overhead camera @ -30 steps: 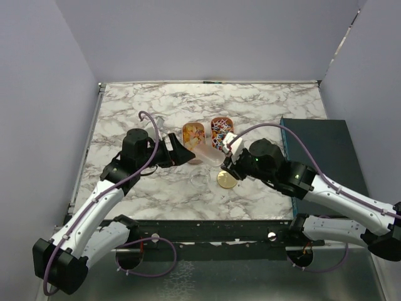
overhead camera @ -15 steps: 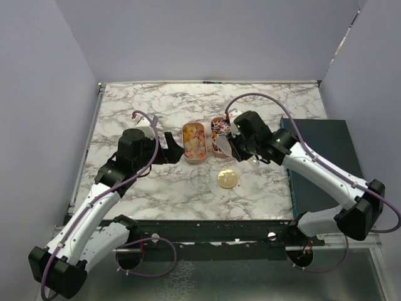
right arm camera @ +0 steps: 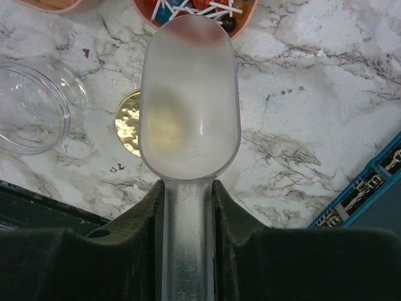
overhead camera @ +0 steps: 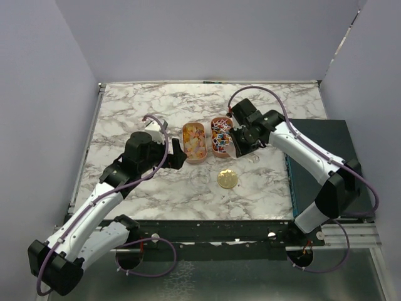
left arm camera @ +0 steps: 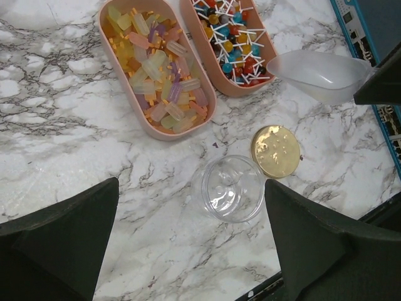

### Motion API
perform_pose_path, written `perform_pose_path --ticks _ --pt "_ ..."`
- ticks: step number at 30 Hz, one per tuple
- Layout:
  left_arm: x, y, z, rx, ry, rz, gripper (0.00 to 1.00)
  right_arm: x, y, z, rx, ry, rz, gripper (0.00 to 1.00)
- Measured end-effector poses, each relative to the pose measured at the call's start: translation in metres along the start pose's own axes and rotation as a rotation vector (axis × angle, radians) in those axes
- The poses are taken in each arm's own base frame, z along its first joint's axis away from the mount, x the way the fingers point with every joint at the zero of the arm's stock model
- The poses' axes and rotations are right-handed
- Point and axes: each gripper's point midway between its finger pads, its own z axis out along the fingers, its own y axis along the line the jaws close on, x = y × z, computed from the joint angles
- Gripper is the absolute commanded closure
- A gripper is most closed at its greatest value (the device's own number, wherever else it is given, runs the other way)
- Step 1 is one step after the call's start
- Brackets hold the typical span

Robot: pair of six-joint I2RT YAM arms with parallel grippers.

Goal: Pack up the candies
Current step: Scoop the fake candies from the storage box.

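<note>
Orange-yellow candies point(left arm camera: 156, 69) fill the left oval tray point(overhead camera: 193, 142). Mixed red, blue and white candies point(left arm camera: 230, 45) fill the right oval tray point(overhead camera: 218, 134). My right gripper point(right arm camera: 188, 207) is shut on the handle of a translucent scoop point(right arm camera: 190, 100). The scoop's bowl is empty, with its tip over the near end of the mixed tray. My left gripper point(left arm camera: 191, 244) is open and holds nothing. A clear jar point(left arm camera: 233, 188) stands on the marble ahead of it, with no candy showing inside. A gold lid point(left arm camera: 276, 151) lies beside the jar.
A dark teal box point(overhead camera: 319, 157) lies along the right side of the marble table point(overhead camera: 144, 106), just beyond the right arm. Purple walls close in the left, back and right. The table's black front rail point(overhead camera: 207, 229) runs near the jar and lid.
The right arm has swung the scoop away from the jar to the mixed candy tray. The left gripper has opened wider and drawn back to the left.
</note>
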Motion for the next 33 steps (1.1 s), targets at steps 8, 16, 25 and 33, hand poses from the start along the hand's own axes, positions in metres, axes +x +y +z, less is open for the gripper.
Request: perform_pose_path --ticks 8,16,25,33 --pt "0.006 -0.005 0.000 -0.002 0.002 0.065 0.01 -0.001 0.001 0.021 0.009 0.116 0.044 0.99" --pt "0.011 -0.015 -0.007 0.019 -0.008 0.104 0.01 -0.005 -0.001 0.032 0.020 0.170 0.074 0.99" --pt "0.010 -0.023 -0.013 0.031 -0.027 0.123 0.01 -0.015 -0.004 0.044 0.026 0.197 0.095 1.00" --pt "0.010 -0.025 -0.014 0.029 -0.036 0.133 0.01 -0.025 -0.005 0.060 0.029 0.213 0.104 0.99"
